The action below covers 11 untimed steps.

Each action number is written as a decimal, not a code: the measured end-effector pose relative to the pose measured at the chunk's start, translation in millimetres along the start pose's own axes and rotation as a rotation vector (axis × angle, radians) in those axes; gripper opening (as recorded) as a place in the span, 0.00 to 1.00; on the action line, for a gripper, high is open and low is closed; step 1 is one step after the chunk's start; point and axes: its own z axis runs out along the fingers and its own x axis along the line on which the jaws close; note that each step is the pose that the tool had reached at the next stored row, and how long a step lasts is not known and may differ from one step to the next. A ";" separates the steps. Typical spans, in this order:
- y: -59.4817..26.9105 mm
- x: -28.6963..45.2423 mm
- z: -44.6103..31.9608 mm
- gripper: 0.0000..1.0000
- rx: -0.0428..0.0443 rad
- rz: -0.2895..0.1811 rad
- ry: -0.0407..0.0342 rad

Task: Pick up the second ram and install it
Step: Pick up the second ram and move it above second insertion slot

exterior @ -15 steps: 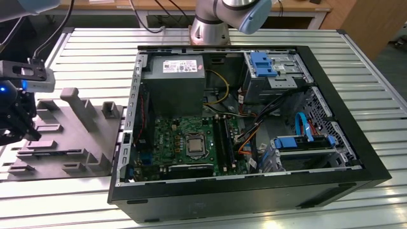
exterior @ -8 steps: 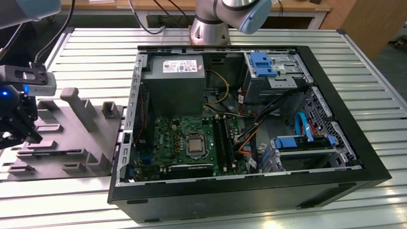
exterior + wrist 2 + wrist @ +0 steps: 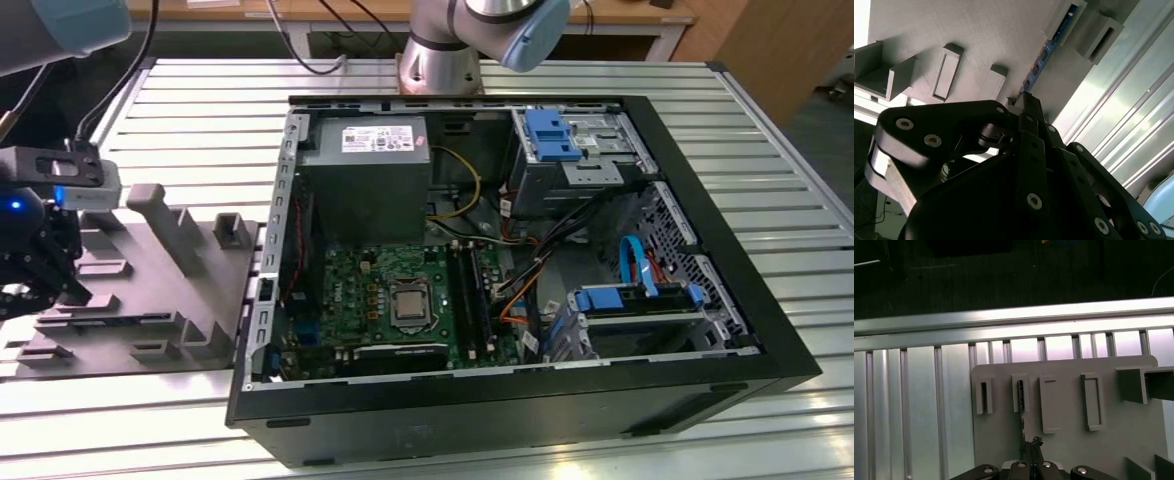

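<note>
End effector: fingers drawn narrow, not yet pinching the near end of the second ram. The ram stands on edge on the grey fixture plate, its far end seated in one of the plate's slotted blocks. Risk: if gripped only at the end, the stick may tilt, bind in that block, or slip free. The slatted tabletop lies beyond the plate.

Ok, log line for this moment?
gripper: at second ram over grey fixture | second ram: on edge in fixture slot | install: not done
</note>
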 end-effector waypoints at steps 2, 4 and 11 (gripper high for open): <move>0.0 0.7 2.1 0.10 0.0000 -0.005 0.0002; 0.0 1.4 3.9 0.10 -0.0001 -0.009 0.0003; 0.5 2.8 8.3 0.10 -0.0006 -0.026 0.0011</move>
